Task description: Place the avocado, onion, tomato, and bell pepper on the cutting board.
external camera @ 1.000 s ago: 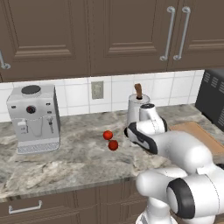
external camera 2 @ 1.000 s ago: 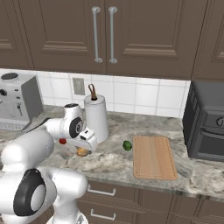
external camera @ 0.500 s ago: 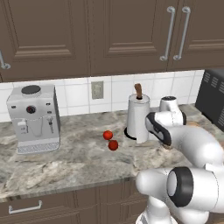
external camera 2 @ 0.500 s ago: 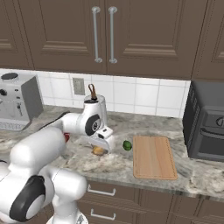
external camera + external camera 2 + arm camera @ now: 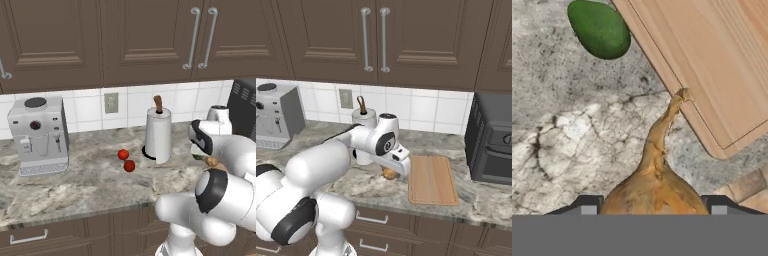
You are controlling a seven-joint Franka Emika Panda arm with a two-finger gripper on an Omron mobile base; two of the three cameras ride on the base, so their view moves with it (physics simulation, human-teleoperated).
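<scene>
The onion (image 5: 656, 187) is seen in the hand view gripped between the two dark fingertips (image 5: 587, 204), its tapered stem pointing away from the hand toward the near edge of the cutting board (image 5: 712, 65); the lower part of the bulb is cut off by the bottom of that view. The gripper (image 5: 390, 171) is thus closed on the onion at a moderate width, and is held above the grey marble counter (image 5: 356, 185) just left of the board. In the right base view only a small tan patch of the onion (image 5: 389, 173) is visible beneath the white hand, the rest being hidden by the wrist. In the left base view the onion (image 5: 212, 162) shows as a small tan spot beside the arm, and the board is covered by the robot's body. The avocado (image 5: 600, 28) lies on the counter just beside the board's left edge, apart from it; a sliver of green (image 5: 199, 157) is made out in the left base view, the remainder being hidden by the arm. The board (image 5: 432, 179) lies flat and bare, left of a dark oven (image 5: 491, 137). Two small red round items (image 5: 126, 160) rest on the counter left of the paper towel holder (image 5: 158, 135); which is the tomato cannot be told. A coffee machine (image 5: 38, 135) stands at the far left.
</scene>
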